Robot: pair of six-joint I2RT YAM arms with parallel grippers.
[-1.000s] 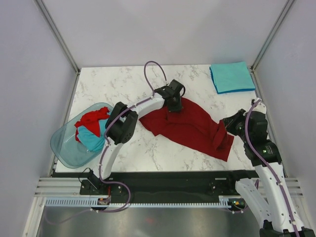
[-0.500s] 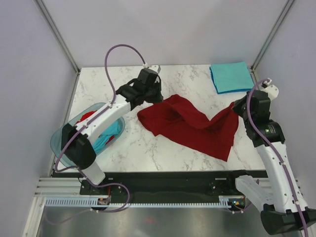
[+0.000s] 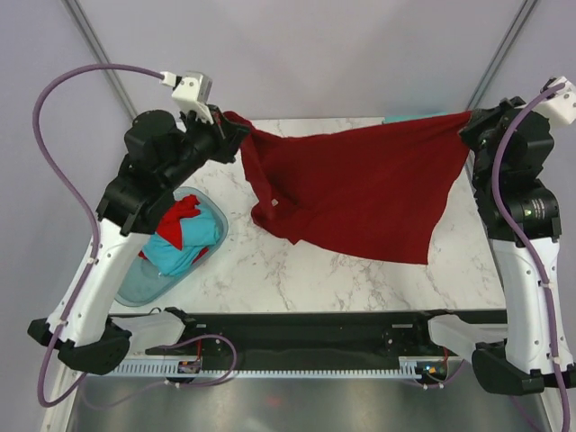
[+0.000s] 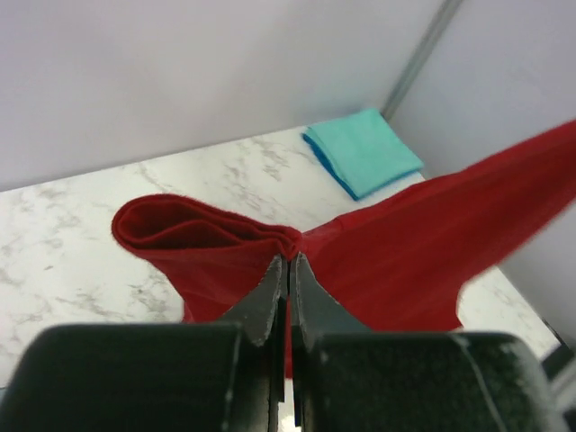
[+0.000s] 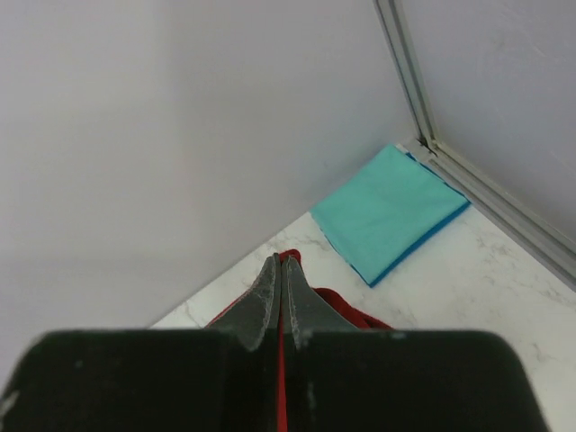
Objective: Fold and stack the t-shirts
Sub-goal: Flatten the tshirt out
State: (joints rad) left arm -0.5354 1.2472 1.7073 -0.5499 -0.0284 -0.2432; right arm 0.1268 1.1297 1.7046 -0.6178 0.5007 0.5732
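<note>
We now have the red t-shirt [image 3: 360, 193] lifted taut, left gripper [image 3: 234, 128] and right gripper [image 3: 470, 121] clamped on it; likely lay flat next.

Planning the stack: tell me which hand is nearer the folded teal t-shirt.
Right. The right hand, gripping the red t-shirt, hangs by the folded teal t-shirt in the far right corner; the left hand grips the shirt's other end, far left.
</note>
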